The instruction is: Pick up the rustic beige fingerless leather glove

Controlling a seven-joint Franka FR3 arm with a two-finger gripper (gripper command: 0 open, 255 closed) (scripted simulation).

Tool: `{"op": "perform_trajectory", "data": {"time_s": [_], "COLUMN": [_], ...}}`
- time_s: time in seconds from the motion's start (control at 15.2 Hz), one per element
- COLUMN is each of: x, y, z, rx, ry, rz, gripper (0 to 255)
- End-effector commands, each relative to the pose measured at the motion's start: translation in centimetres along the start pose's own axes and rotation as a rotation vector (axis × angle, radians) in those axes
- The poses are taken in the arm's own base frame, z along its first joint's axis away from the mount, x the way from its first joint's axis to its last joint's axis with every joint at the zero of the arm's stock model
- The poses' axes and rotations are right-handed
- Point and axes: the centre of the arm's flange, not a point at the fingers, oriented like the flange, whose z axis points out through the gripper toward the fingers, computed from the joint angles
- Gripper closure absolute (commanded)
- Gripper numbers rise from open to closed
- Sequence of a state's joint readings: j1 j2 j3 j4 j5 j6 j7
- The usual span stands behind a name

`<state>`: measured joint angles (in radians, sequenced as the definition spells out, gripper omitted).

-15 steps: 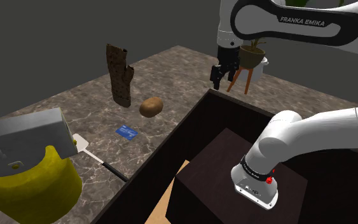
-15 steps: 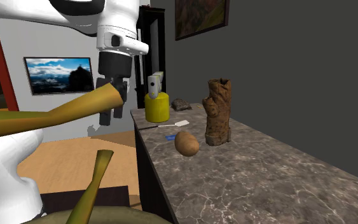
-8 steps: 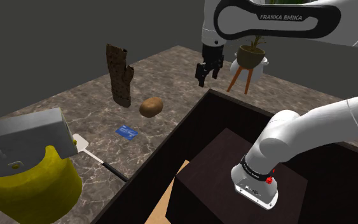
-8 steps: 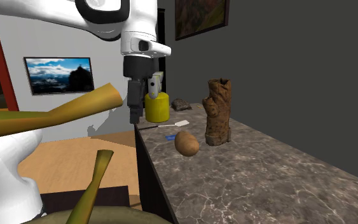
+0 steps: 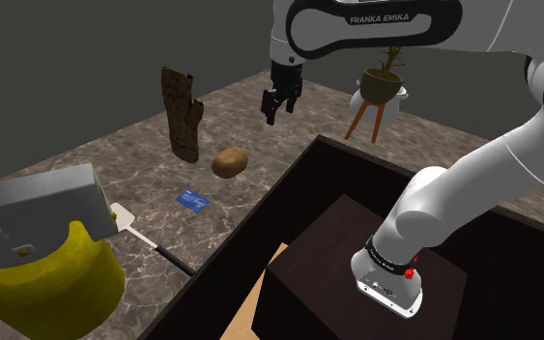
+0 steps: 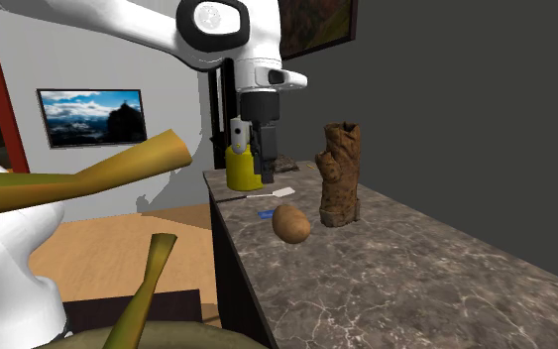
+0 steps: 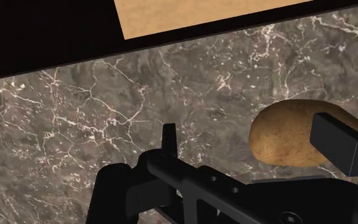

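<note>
The black gripper (image 5: 273, 104) hangs in the air over the grey marble counter (image 5: 115, 164), near the counter's edge that faces the dark stand (image 5: 357, 261). In the wrist view its two fingers (image 7: 169, 137) stand clearly apart with marble and part of a potato between them, so the gripper (image 7: 246, 130) is wide and holds nothing.

The brown glove (image 5: 183, 114) stands upright on the counter, its surface rough and dark. In the shoulder view it is to the left of the gripper and lower, well apart from it. In the second exterior view the glove (image 6: 339, 174) is to the right of the gripper (image 6: 257, 164), again with a clear gap.

A potato (image 5: 229, 161) lies on the marble near the foot of the glove, between the glove and the counter's edge. In the wrist view the potato (image 7: 298, 133) is partly covered by one finger; I cannot tell if they touch, but the other views show the gripper higher than it.

Further along the counter lie a small blue card (image 5: 191, 200) and a white spatula with a black handle (image 5: 134, 232), and then a yellow container with a grey top (image 5: 47, 285). A potted plant on a wooden tripod (image 5: 381, 87) stands behind the arm.
</note>
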<state>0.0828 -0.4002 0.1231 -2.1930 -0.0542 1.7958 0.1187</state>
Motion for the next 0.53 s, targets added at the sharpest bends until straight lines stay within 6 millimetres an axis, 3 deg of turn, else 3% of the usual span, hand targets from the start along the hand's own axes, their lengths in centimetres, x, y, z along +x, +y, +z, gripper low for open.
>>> {"op": "perform_trajectory", "data": {"time_s": [0.0, 0.46], "x": [2.0, 8.4], "y": [-1.2, -5.7], "z": [-0.2, -1.1], "rx": [0.006, 0.026], "ry": [0.026, 0.113], "rz": [-0.031, -0.138], "gripper": [0, 0]}}
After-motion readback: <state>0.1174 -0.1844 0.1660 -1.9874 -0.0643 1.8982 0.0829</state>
